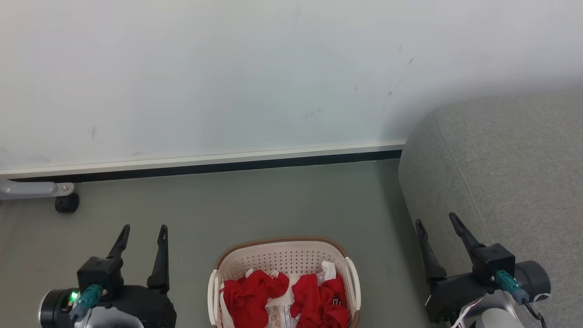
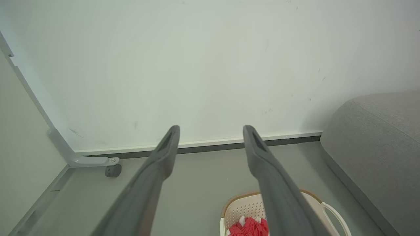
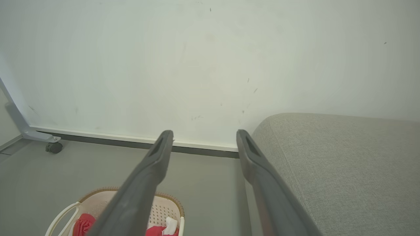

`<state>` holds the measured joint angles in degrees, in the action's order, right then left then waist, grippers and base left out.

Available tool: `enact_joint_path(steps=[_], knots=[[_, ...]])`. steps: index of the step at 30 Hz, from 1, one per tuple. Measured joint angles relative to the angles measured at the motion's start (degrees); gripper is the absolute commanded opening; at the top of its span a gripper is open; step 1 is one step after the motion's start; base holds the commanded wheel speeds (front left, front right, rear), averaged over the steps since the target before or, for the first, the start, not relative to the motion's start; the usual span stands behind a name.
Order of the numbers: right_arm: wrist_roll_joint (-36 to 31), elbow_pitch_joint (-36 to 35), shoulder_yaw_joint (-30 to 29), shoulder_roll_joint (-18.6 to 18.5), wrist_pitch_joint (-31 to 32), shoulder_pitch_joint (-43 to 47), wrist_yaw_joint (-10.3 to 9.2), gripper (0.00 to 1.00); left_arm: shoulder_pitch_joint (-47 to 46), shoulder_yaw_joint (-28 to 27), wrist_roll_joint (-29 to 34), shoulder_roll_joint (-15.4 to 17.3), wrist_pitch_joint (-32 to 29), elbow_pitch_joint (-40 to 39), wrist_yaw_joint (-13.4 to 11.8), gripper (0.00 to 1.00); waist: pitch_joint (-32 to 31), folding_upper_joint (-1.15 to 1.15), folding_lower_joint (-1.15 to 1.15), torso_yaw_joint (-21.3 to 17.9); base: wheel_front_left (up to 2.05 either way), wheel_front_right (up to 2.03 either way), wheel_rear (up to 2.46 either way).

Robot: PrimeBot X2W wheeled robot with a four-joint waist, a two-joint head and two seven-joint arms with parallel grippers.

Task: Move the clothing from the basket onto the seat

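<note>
The clothing (image 1: 248, 298) — two crumpled bright red garments with bits of white trim — lies inside the basket (image 1: 282, 257), one heap toward its left side and one toward its right, with a printed label showing between them. The basket, cream-white with perforated walls and a brown rim, stands on the grey-green floor (image 1: 273, 200) at the bottom centre of the head view, its near part cut off by the picture's edge. To its right, across a strip of floor, rises the rounded end of the light grey seat (image 1: 501, 173). The left tool (image 1: 145, 228) hovers left of the basket and the right tool (image 1: 434, 219) right of it, in front of the seat's side — both with fingers spread wide, released, grasping nothing. Behind runs a white wall (image 1: 227, 68) with a pale baseboard (image 1: 205, 160); a small black caster (image 1: 67, 203) under a grey metal bracket sits at the far left.
</note>
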<state>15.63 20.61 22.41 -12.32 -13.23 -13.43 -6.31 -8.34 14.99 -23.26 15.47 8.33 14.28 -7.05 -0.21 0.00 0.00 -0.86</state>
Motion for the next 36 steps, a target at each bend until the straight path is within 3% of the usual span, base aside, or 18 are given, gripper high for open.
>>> enact_joint_path(steps=[19,36], knots=[[0.56,-1.79,-1.41,0.3,-0.49,-0.03,0.0,1.0,0.03,-0.65,-0.35,-0.53,-0.4,-2.08,-0.01,1.0,1.97,0.0,0.0,0.24,0.0,0.0,0.0],[0.29,-7.62,-3.08,1.98,-0.78,-4.54,-0.33,1.0,-4.05,-0.33,-0.83,-0.68,-0.1,-6.78,1.07,1.0,11.74,0.01,0.0,-0.96,0.0,0.0,0.0]])
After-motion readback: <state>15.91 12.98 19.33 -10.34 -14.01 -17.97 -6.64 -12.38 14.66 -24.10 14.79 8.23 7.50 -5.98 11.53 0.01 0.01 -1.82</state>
